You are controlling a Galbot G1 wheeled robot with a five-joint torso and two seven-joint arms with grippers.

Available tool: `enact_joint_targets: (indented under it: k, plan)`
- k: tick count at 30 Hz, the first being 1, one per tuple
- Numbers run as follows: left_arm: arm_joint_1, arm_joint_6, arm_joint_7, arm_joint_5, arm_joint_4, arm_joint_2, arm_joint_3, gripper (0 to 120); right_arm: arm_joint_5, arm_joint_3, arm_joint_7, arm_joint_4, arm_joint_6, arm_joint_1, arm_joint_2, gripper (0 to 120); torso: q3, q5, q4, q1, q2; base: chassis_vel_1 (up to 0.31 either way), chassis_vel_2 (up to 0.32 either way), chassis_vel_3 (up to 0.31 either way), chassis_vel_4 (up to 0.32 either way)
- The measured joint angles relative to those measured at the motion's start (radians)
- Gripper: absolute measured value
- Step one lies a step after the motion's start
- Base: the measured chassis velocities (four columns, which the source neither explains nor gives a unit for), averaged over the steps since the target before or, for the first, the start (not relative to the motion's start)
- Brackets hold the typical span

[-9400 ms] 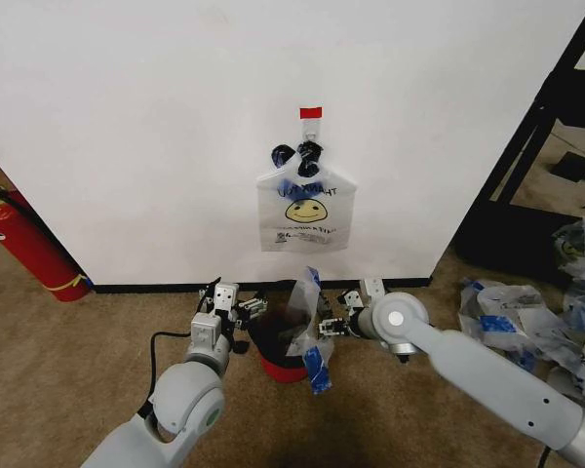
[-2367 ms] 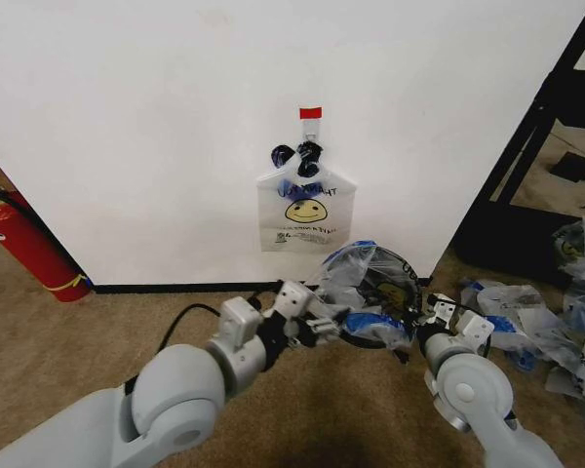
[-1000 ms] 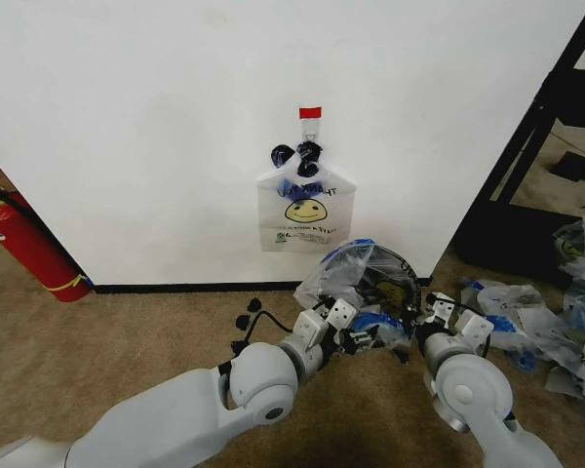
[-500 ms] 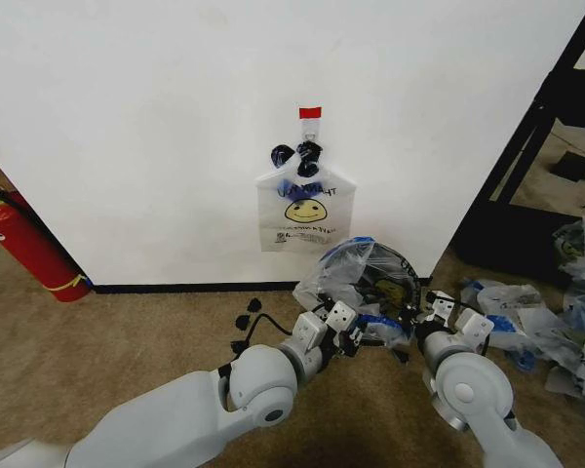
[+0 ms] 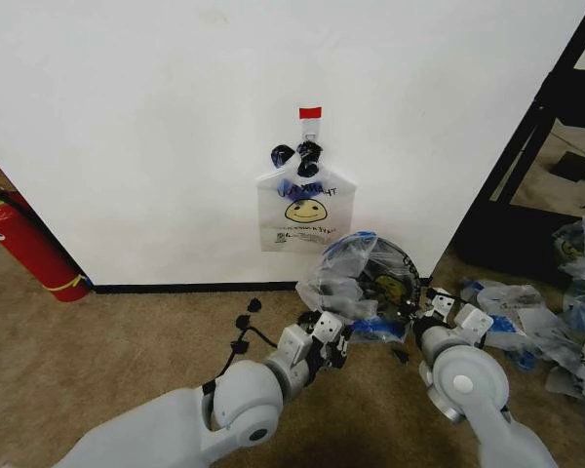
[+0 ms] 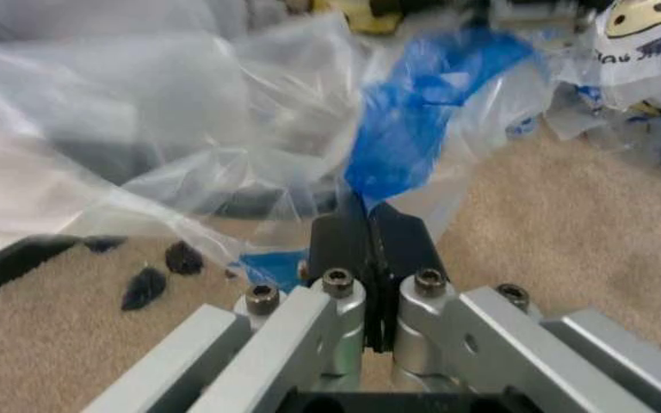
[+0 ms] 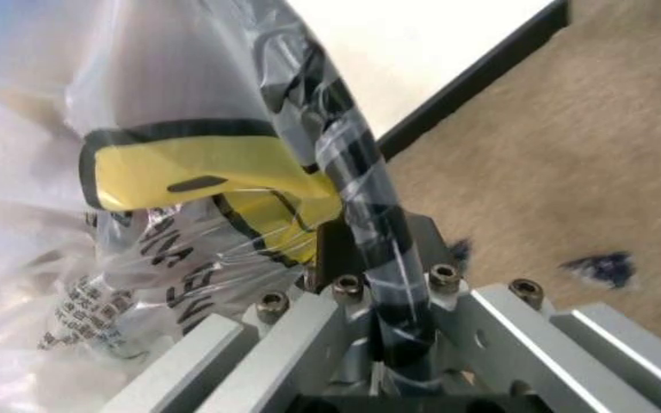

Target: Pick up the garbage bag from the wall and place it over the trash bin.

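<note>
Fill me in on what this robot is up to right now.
The robot holds a thin translucent plastic garbage bag with blue tape patches and a yellow smiley print low over the carpet by the wall. Its left claw is shut on a blue-taped part of the bag. Its right claw grips the dark rim of the round red trash bin, bag plastic pinched over it. The bin appears tipped, the bag draped around it. Another smiley bag hangs on the wall above.

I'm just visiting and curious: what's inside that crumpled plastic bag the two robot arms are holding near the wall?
Through the garbage bag, the dark inside of the trash bin shows. The bin's base is covered. Left gripper pinches blue tape; right gripper clamps the rim.
</note>
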Motion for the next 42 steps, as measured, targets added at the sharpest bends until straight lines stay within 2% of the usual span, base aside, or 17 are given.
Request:
enact_joint_targets:
  k: [9, 20, 32, 37, 42]
  plan:
    - [0.058, -0.030, 0.019, 0.060, 0.037, 0.009, -0.023, 0, 0.050, -0.015, 0.031, 0.046, -0.018, -0.012, 0.000, 0, 0.000, 0.0001, -0.0004, 0.000, 0.000, 0.000, 0.000, 0.000, 0.000]
    - [0.121, -0.099, 0.041, 0.186, 0.134, -0.026, -0.044, 0, 0.101, 0.038, 0.052, 0.062, -0.046, -0.046, -0.015, 0, 0.000, 0.0001, -0.0003, 0.000, 0.000, 0.000, 0.000, 0.000, 0.000]
    - [0.177, -0.154, 0.049, 0.240, 0.194, -0.061, -0.083, 0, 0.144, 0.084, 0.030, 0.119, -0.098, -0.144, -0.023, 0, 0.000, 0.0001, -0.0004, 0.000, 0.000, 0.000, 0.000, 0.000, 0.000]
    - [0.194, -0.167, 0.053, 0.251, 0.197, -0.045, -0.101, 0, 0.171, 0.116, 0.008, 0.148, -0.128, -0.190, -0.039, 0, 0.000, 0.0001, -0.0003, 0.000, 0.000, 0.000, 0.000, 0.000, 0.000]
    - [0.218, -0.166, 0.055, 0.257, 0.165, -0.026, -0.115, 0, 0.179, 0.132, -0.001, 0.151, -0.139, -0.206, -0.040, 0, 0.000, 0.0000, -0.0004, 0.000, 0.000, 0.000, 0.000, 0.000, 0.000]
